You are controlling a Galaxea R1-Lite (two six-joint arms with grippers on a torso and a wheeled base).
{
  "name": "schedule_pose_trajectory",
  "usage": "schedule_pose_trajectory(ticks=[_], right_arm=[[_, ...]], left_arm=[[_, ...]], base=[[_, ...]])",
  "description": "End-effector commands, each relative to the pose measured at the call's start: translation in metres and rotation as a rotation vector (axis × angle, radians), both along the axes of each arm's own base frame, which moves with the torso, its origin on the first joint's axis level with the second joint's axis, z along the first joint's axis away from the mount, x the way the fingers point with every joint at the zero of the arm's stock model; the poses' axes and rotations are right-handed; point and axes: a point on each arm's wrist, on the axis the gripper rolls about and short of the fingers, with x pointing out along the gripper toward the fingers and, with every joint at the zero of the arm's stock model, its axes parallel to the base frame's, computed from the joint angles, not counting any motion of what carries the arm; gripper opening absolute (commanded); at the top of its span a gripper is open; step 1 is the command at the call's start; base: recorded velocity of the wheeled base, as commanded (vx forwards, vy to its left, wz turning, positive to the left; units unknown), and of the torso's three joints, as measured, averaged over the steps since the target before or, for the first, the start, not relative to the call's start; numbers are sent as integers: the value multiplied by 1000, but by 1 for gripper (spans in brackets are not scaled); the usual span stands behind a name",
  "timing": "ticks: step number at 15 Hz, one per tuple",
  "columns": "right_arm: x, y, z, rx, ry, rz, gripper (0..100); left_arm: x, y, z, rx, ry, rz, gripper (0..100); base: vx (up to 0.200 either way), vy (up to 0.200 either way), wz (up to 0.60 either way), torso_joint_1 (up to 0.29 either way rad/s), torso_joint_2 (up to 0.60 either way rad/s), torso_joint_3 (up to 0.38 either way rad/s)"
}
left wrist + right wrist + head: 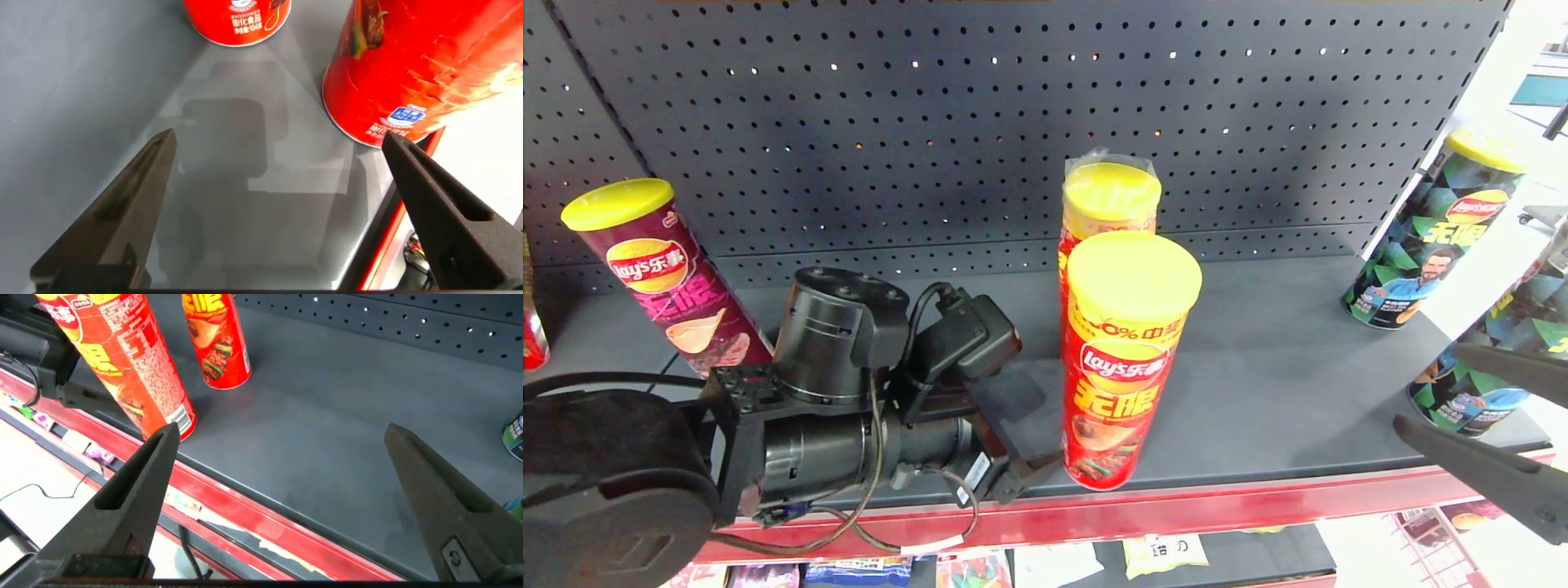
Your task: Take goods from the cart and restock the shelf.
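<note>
A red chip can (1125, 359) with a yellow lid stands upright near the shelf's (1274, 367) front edge. A second red can (1107, 204) stands right behind it. My left gripper (1029, 433) sits low on the shelf just left of the front can, open with nothing between its fingers. In the left wrist view the front can (409, 65) stands beside one fingertip of the left gripper (278, 139), the rear can (237, 20) farther off. My right gripper (1427, 386) hangs open and empty at the shelf's right end. To the left of the right gripper (282, 433) stand both red cans (131, 359).
A purple can (662, 278) leans at the shelf's left end. Two green-and-black cans (1437, 229) (1486, 367) stand at the right end. A perforated panel (1013, 122) backs the shelf, a red lip (1176, 510) edges its front, and packets (1152, 555) lie below.
</note>
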Motion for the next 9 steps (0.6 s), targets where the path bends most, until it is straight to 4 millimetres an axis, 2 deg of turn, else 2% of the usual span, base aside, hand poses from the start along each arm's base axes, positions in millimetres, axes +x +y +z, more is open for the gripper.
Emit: schedule_pose_trajectory(ticks=[1,2,4,5,6,8,9], right_arm=[[0,0,-4,-9,12,1,100],[-4,-2,-7,-8,11,1,100],[-13,-8,-12,-3,-2,-3,100],[-23,-17,-16,-4,1,-34,100],[-33,-25,-18,-8,11,-60,100],[-54,-38,-25,-9,27,-118,100],[-59,-41,-26,-5,23,-146,100]], left_arm=[[-1,3,1,-3,-3,9,100],[-5,9,7,-16,-16,20,100],[-14,40,19,-35,-64,118,100],[-33,71,30,-68,-111,191,100],[-54,91,35,-95,-140,226,100],[-95,124,43,-111,-183,298,100],[-110,135,45,-106,-183,325,100]], base=[[0,0,0,0,0,0],[0,0,0,0,0,0],[0,0,0,0,0,0],[0,0,0,0,0,0],[0,0,0,0,0,0],[0,0,0,0,0,0],[0,0,0,0,0,0]])
